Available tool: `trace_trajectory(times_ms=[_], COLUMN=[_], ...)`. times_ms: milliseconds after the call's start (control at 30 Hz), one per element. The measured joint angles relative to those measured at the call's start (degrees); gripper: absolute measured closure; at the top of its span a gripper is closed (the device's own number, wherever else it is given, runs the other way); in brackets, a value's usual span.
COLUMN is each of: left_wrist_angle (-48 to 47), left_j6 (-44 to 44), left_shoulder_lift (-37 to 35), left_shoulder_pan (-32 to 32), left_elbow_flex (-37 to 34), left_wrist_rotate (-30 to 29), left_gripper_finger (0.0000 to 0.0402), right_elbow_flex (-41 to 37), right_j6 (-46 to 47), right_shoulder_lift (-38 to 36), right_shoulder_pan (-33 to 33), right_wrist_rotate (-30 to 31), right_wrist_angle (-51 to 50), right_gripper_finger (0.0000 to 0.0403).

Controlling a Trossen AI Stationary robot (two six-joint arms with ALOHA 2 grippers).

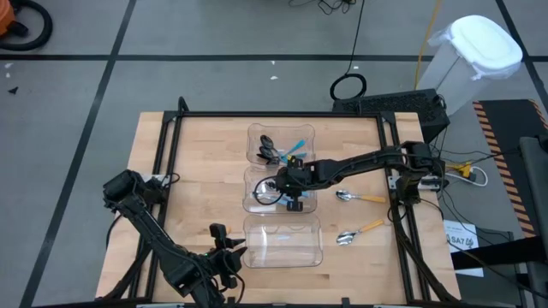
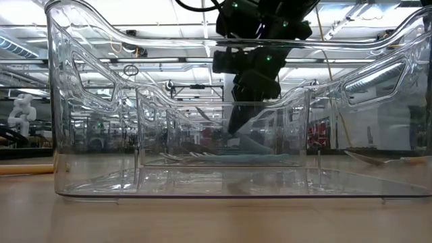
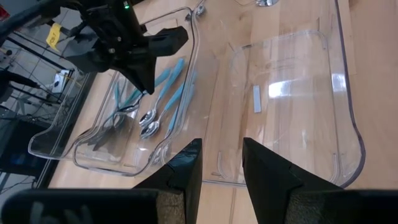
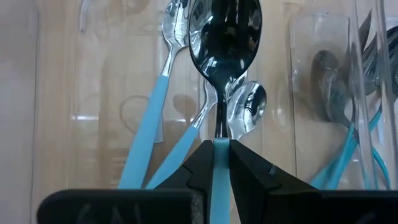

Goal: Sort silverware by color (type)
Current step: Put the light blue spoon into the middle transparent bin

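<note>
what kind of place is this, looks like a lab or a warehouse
Most likely a robotics lab or workshop hall. A black frame edges the wooden table, which stands on a grey floor marked with dark tape lines; cables trail across it, and the low view shows long rows of ceiling lights.

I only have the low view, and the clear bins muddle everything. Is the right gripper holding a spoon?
Observer: Yes. The right gripper is shut on the handle of a blue-handled spoon.
Operator: Over which bin?
Observer: The middle bin, where other blue-handled spoons already lie.
Operator: Any spoons outside the bins?
Observer: Two orange-handled spoons lie on the table, on the right arm's side of the bins.
</note>
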Motion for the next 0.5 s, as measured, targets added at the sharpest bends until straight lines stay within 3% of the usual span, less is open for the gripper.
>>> trace_trajectory(times_ms=[333, 500], left_wrist_angle=[0.00, 0.00], left_j6=[0.01, 0.02], left_shoulder_lift=[0.00, 0.00], left_shoulder_pan=[0.00, 0.00], left_elbow_flex=[0.00, 0.00], left_wrist_rotate=[0.00, 0.00], left_gripper_finger=[0.0286, 0.0286], right_elbow_flex=[0.00, 0.00], right_j6=[0.94, 1.51], right_shoulder_lift=[0.00, 0.00], right_shoulder_pan=[0.00, 0.00], right_wrist_rotate=[0.00, 0.01], right_wrist_angle=[0.06, 0.06], right_gripper_finger=[0.0362, 0.0340])
